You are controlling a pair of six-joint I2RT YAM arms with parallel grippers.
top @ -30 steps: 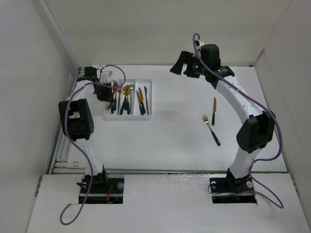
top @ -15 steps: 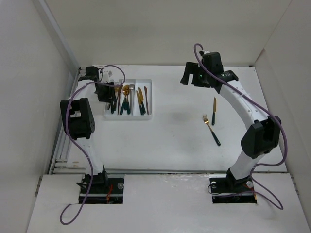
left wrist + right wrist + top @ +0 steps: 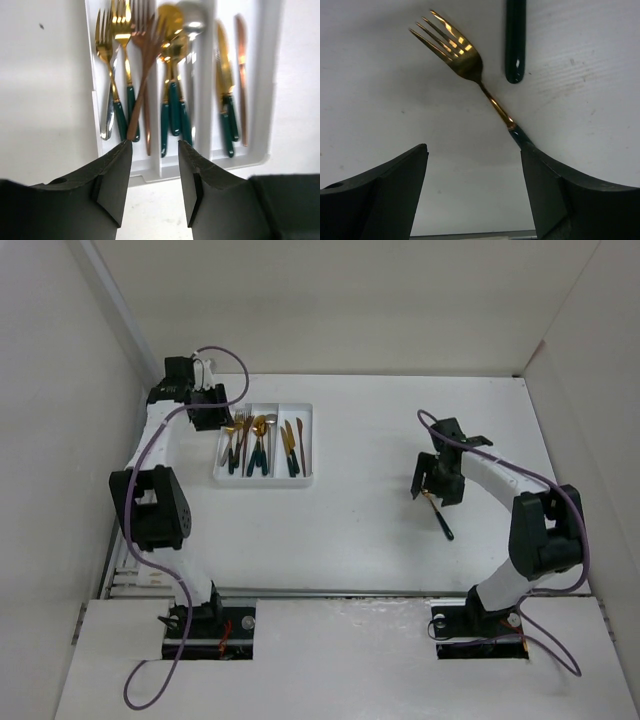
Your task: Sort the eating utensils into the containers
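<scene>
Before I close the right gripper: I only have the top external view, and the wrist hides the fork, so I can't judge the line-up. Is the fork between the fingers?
Observer: Yes. In the right wrist view the fork lies between the fingers of the open right gripper, but off-centre. Its handle vanishes behind the finger on the picture's right.
Operator: Anything else close by?
Observer: A second dark green handle ends just beside the fork's neck, not touching it.
Operator: And the other arm?
Observer: The left gripper is open and empty, above the far left corner of the tray.
</scene>
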